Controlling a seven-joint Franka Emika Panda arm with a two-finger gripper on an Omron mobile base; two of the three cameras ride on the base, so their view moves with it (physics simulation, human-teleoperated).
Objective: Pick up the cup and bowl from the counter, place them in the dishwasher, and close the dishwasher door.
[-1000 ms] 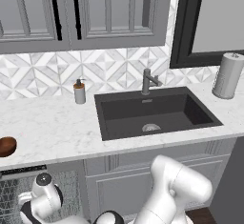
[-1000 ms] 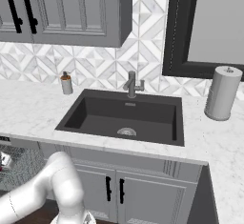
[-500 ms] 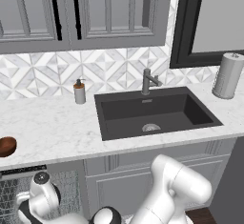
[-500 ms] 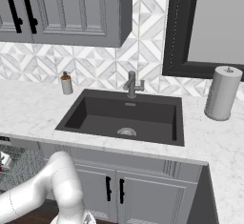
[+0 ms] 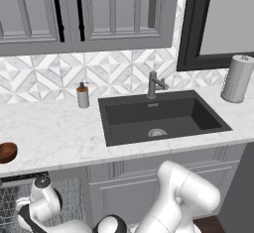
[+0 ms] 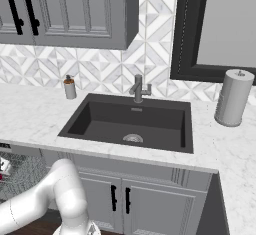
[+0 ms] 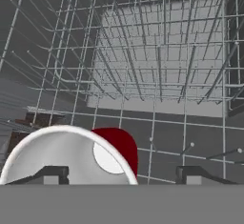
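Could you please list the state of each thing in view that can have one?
cup: lying in the dishwasher rack, mouth toward the camera, between the fingertips.
gripper: open.
bowl: upright on the counter.
dishwasher: open, wire rack exposed.
sink: empty; no water seen at the faucet.

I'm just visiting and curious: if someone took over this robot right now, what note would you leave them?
Gripper: open, down inside the dishwasher, holding nothing.
Cup: lies in the wire rack just in front of the gripper, between its fingertips.
Bowl: on the counter, at the left edge of the left base view.
Done: cup in the dishwasher.
Left: lift the arm out, fetch the bowl, put it in the rack, close the dishwasher door.
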